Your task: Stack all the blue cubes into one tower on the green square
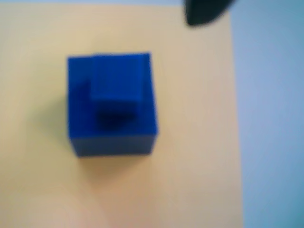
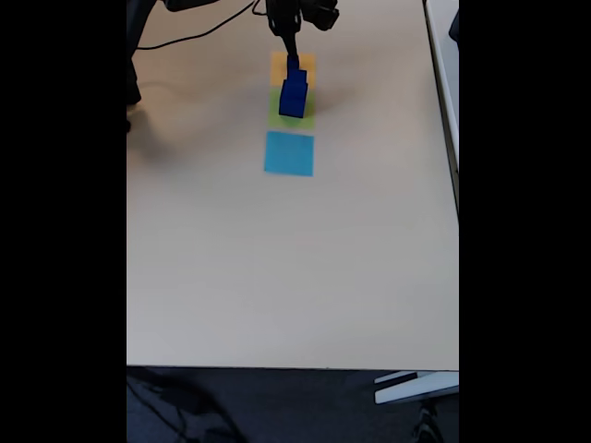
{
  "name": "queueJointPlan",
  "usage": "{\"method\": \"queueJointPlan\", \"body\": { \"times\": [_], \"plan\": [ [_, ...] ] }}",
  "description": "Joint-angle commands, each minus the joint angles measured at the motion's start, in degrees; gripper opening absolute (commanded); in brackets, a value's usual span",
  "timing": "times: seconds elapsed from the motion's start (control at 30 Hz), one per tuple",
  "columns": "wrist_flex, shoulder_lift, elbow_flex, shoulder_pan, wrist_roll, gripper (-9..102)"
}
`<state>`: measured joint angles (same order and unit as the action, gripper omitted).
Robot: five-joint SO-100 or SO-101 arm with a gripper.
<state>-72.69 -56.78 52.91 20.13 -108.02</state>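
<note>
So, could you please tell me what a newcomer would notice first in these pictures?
The blue cubes stand stacked as a tower on the green square, far up the pale table in the fixed view. The arm hangs just above the tower. In the blurred wrist view the stack appears from above.

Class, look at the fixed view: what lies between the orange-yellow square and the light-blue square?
In the fixed view, the green square lies between the orange-yellow square and the light-blue square, with the blue cubes stacked on it.
</note>
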Motion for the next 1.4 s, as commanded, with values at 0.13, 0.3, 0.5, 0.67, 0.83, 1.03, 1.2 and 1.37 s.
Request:
{"method": "queueJointPlan", "body": {
  "times": [0.13,0.3,0.5,0.67,0.83,1.03,1.2,1.37],
  "plan": [
    [1.8,-0.4,-4.0,0.3,-0.1,22],
    [1.8,1.5,-7.3,0.1,-0.4,23],
    [1.6,3.9,-10.6,0.1,-0.1,23],
    [1.8,5.1,-11.2,1.0,-1.2,24],
    [1.1,5.2,-10.9,1.1,-0.7,24],
    [1.1,4.7,-9.8,1.1,-0.3,24],
    [1.1,4.5,-9.1,1.0,0.1,24],
    [1.1,4.8,-8.9,0.9,0.6,24]
  ]
}}
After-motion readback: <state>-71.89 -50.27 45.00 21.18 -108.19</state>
